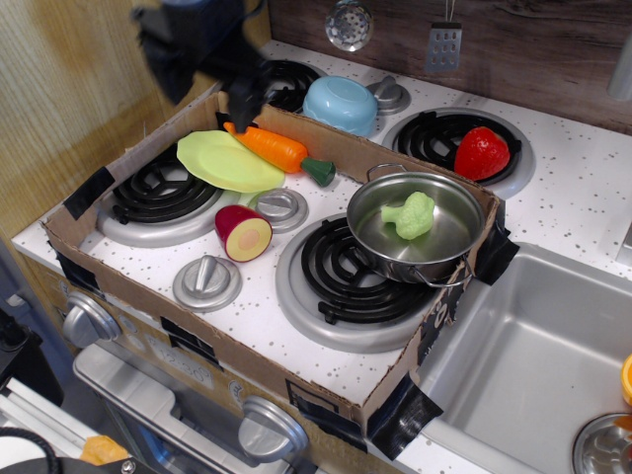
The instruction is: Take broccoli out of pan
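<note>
One broccoli (413, 214), pale green, lying in the pan (375, 197) on the front right burner (341, 269); not yet removed.
Stem points left, head right. Gripper (240, 99), motion-blurred, hangs high at the far left above the carrot (274, 148) and plate (227, 162), well apart from the pan; the broccoli lies to its right and nearer the camera. Nothing visibly held; jaws wide open.

1 broccoli (412, 214), 1 pan (367, 209), 1 carrot (276, 150), 4 burners (158, 193).
</note>
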Action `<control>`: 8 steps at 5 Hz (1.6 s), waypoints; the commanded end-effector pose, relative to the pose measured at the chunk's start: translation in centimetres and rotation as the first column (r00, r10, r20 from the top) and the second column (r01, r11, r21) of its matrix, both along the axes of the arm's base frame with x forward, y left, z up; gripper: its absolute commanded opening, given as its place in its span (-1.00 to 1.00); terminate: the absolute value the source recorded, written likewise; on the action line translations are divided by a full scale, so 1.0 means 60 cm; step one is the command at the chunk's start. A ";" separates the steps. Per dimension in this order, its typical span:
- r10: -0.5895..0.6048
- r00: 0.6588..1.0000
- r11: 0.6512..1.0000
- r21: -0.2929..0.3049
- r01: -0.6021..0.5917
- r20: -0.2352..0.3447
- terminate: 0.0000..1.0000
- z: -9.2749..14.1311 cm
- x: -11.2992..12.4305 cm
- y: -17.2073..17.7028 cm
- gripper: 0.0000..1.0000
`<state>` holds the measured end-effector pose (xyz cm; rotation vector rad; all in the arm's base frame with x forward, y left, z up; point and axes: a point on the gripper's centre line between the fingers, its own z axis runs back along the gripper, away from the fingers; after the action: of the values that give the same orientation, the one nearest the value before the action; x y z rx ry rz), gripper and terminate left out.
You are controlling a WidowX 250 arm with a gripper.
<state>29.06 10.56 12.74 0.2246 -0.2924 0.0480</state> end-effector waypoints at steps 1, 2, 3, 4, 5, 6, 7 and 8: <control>-0.008 0.999 1.000 -0.018 0.009 0.051 -1.00 0.071 0.023 -0.072 1.00; -0.013 0.998 0.994 -0.110 0.020 0.064 -1.00 0.067 0.031 -0.120 1.00; -0.005 0.999 0.985 -0.172 0.014 0.054 -1.00 0.065 0.032 -0.164 1.00; -0.047 0.996 0.978 -0.199 0.061 0.070 -1.00 0.044 0.044 -0.183 1.00; -0.039 0.997 0.982 -0.183 0.051 0.067 -1.00 0.022 0.070 -0.200 1.00; -0.039 0.996 0.984 -0.173 0.052 0.077 -1.00 -0.006 0.086 -0.212 1.00; 0.004 0.998 0.985 -0.173 0.008 0.069 -1.00 -0.029 0.077 -0.217 1.00; 0.023 0.998 0.982 -0.189 -0.011 0.060 -1.00 -0.045 0.071 -0.226 1.00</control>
<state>32.98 -3.08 8.66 0.0345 -0.3131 0.1019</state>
